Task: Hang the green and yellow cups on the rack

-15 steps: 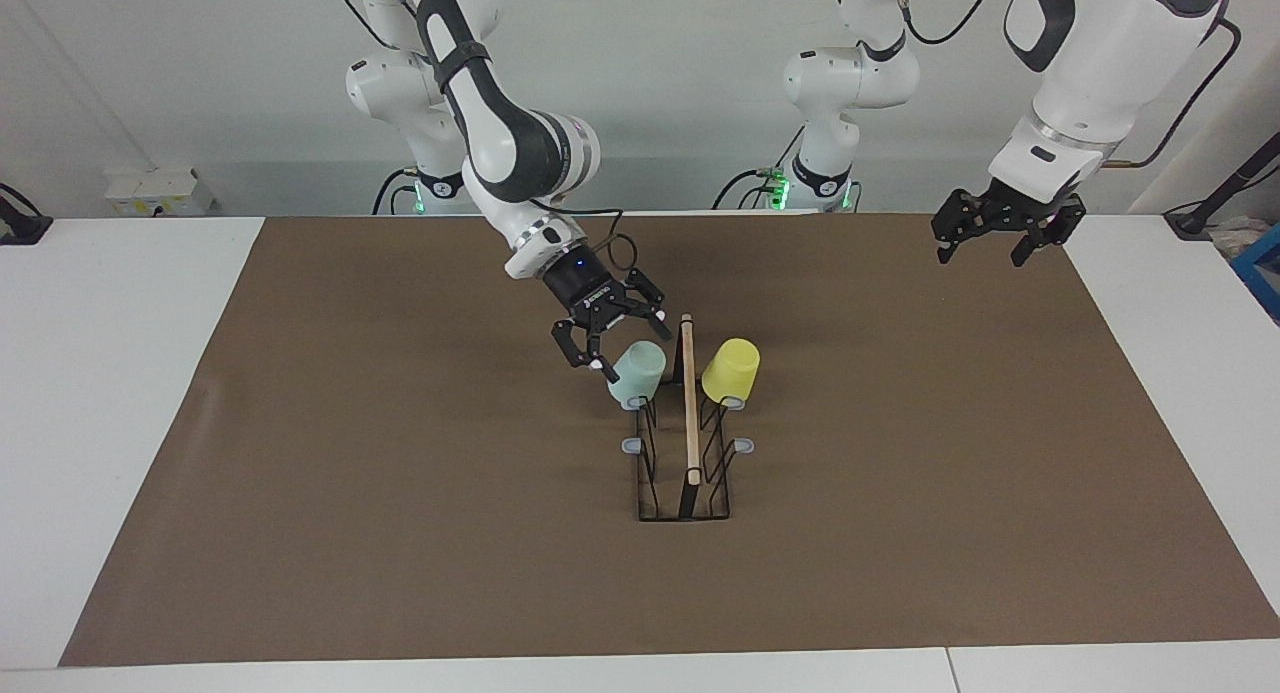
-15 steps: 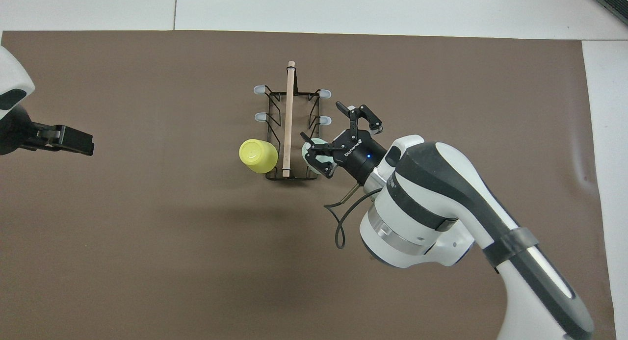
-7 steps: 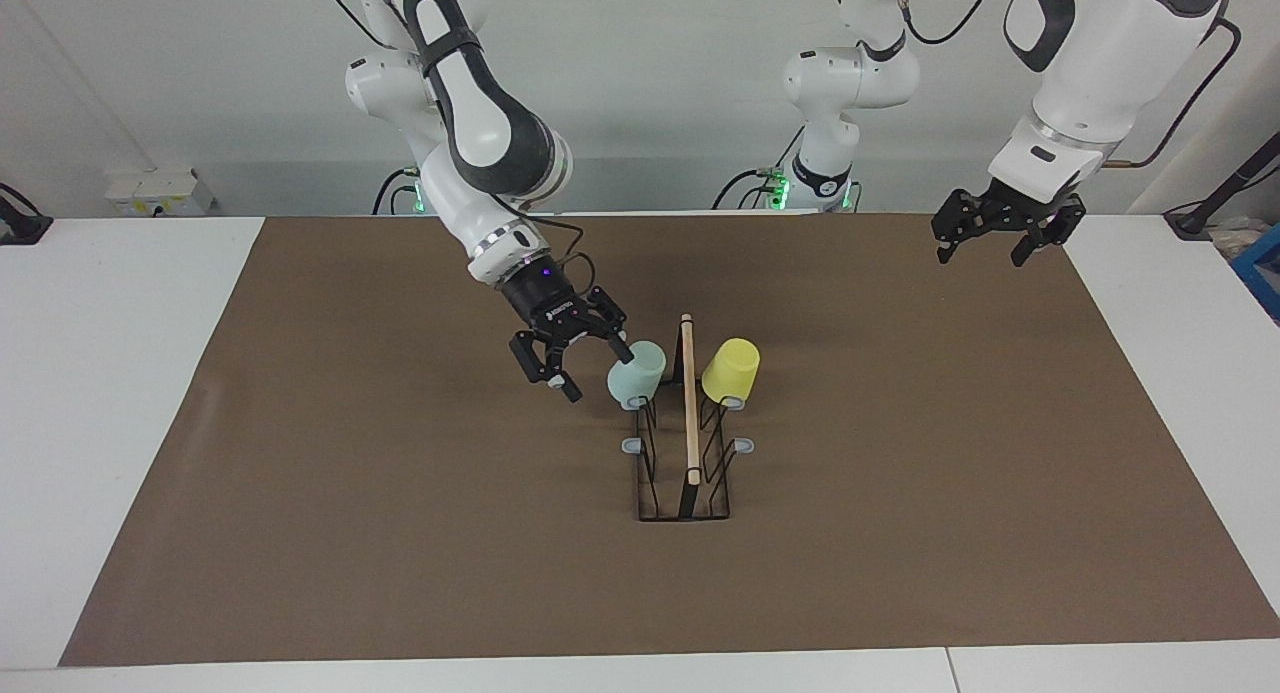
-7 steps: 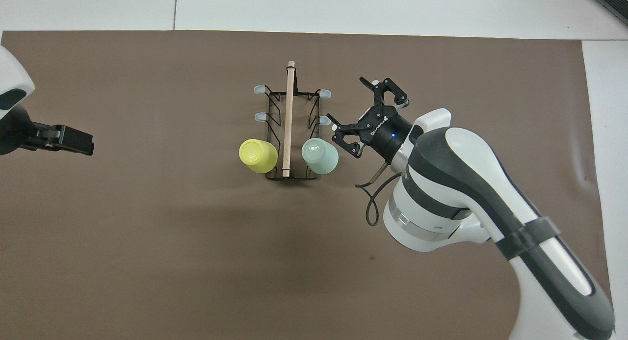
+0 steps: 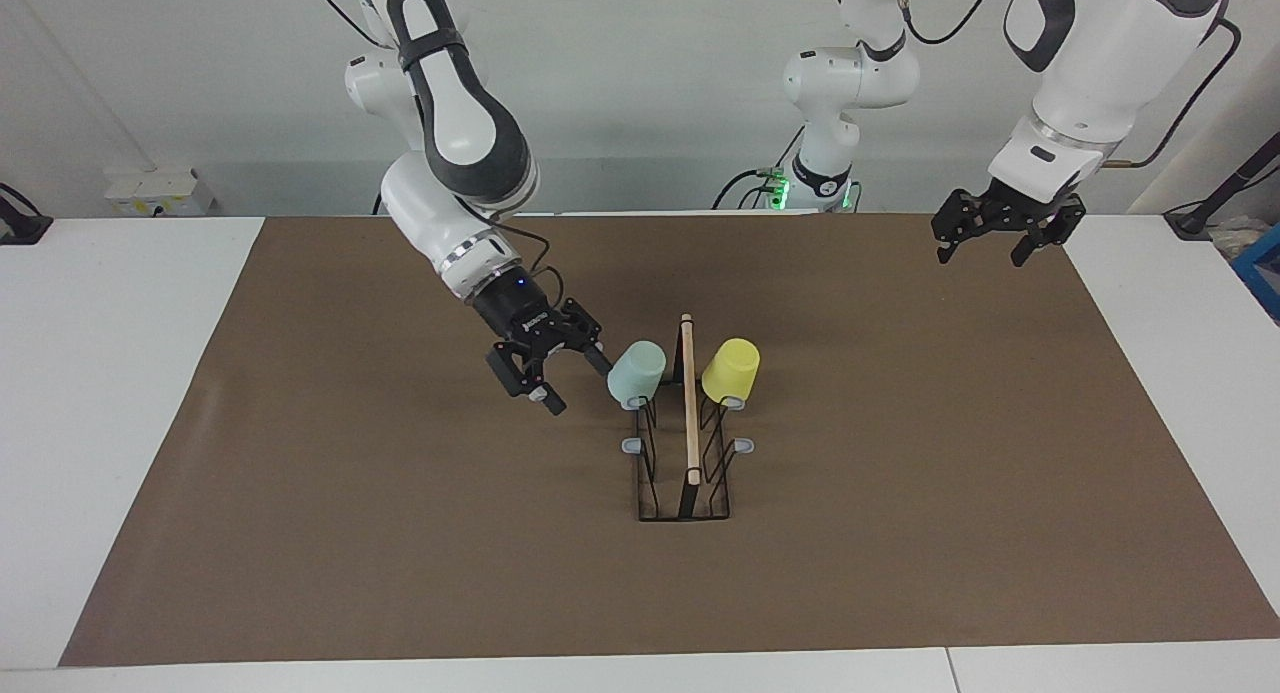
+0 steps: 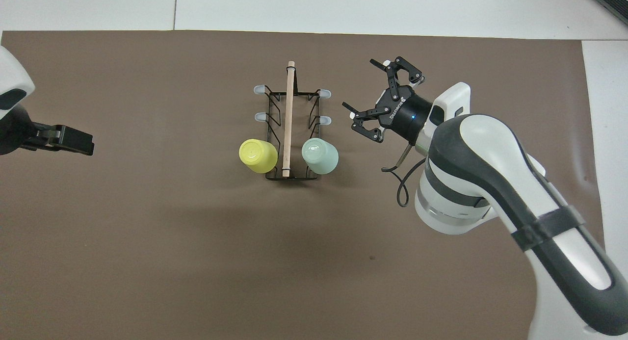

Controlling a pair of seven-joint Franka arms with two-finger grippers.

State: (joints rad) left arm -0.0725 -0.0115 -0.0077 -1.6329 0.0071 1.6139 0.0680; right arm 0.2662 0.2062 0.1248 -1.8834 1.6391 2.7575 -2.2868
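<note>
Beside the rack at mid-table, where green cup and yellow cup hang, my right gripper gapes empty, should lift clear without brushing; left gripper waits open.

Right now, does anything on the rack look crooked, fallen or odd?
Nothing stands out. The green cup and yellow cup both hang upturned on the rack, one per side; the rack stands upright.

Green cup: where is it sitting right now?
The green cup hangs upside down on the rack, on the peg nearest the robots on the right arm's side, across the wooden rod from the yellow cup; nothing grips it.
</note>
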